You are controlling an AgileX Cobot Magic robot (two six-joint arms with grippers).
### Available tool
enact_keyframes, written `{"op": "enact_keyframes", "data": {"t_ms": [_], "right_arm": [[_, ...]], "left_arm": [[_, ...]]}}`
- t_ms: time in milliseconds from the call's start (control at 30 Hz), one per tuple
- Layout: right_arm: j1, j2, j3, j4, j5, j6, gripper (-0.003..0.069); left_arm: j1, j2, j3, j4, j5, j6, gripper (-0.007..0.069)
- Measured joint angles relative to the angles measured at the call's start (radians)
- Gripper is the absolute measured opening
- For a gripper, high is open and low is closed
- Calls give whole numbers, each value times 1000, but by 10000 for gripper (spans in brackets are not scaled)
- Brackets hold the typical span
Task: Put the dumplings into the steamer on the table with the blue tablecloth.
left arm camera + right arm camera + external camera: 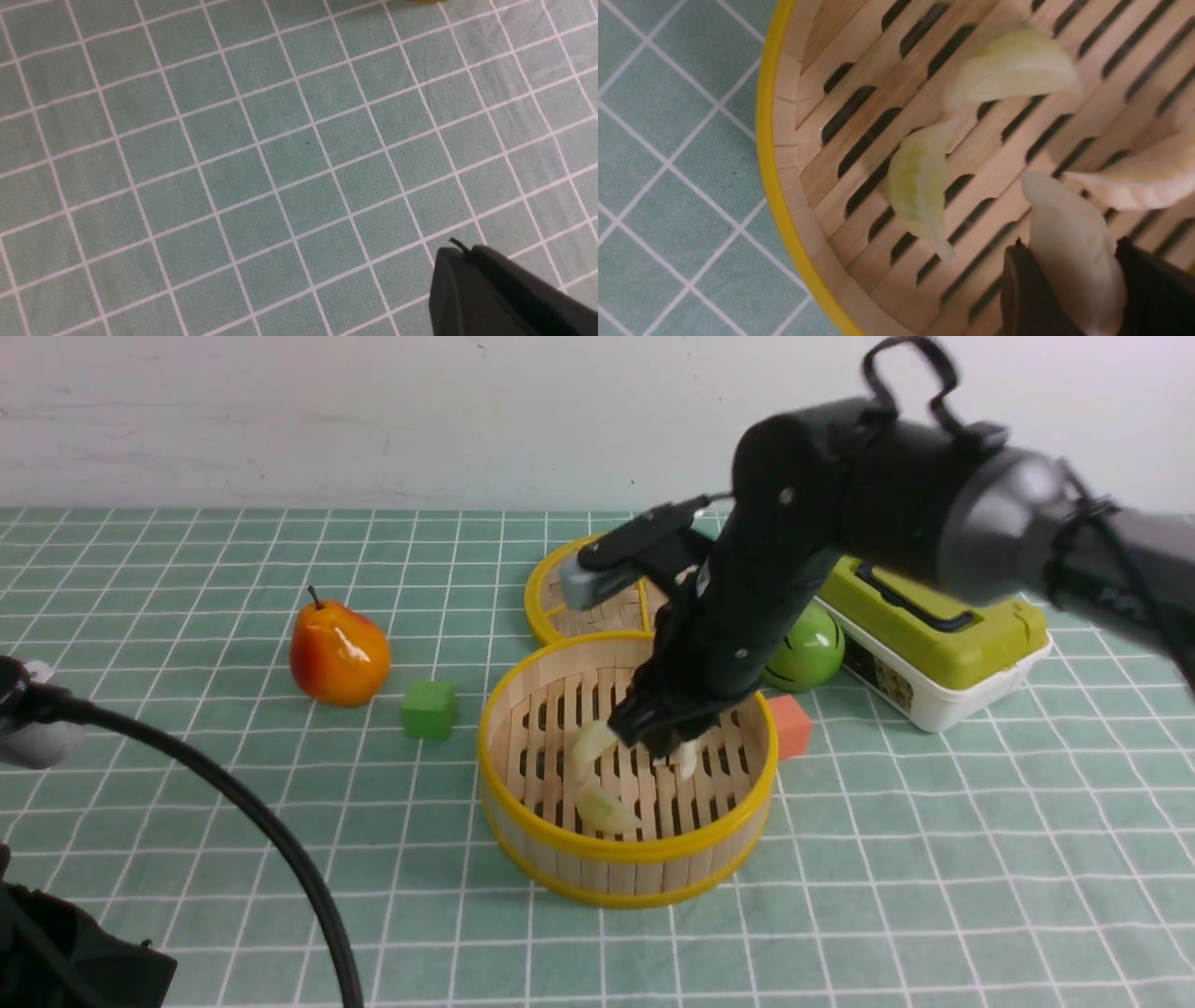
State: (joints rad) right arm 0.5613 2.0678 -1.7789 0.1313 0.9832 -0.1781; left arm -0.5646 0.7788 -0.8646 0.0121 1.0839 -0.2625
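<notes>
Two grippers: my left gripper (467, 280) closed over the grid-cloth worktop (280, 163) (off to the left); steamer (616, 873) mid-worktop, all four dumplings (920, 186) inside; my right gripper (1071, 245) reaches in, narrow, pinching one dumpling (1064, 210) beside the others.

The dumplings (607, 810) lie in the steamer (625, 875) on the tabletop (187, 803); lid (597, 613) behind it, pear (338, 655) and cube (429, 710) to its left, ball (810, 649) and box (943, 649) to its right.
</notes>
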Motion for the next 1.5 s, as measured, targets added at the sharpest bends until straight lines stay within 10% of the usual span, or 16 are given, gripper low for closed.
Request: {"op": "enact_keyframes", "data": {"t_ms": [500, 967, 1500], "right_arm": [[9, -5, -13, -26, 52, 81, 426], [9, -746, 511, 45, -259, 85, -15], [9, -1297, 924, 48, -417, 85, -17]], "left_arm": [[0, -318, 255, 70, -96, -38, 6], [0, -518, 339, 71, -170, -107, 15], [0, -518, 339, 71, -165, -107, 28]]}}
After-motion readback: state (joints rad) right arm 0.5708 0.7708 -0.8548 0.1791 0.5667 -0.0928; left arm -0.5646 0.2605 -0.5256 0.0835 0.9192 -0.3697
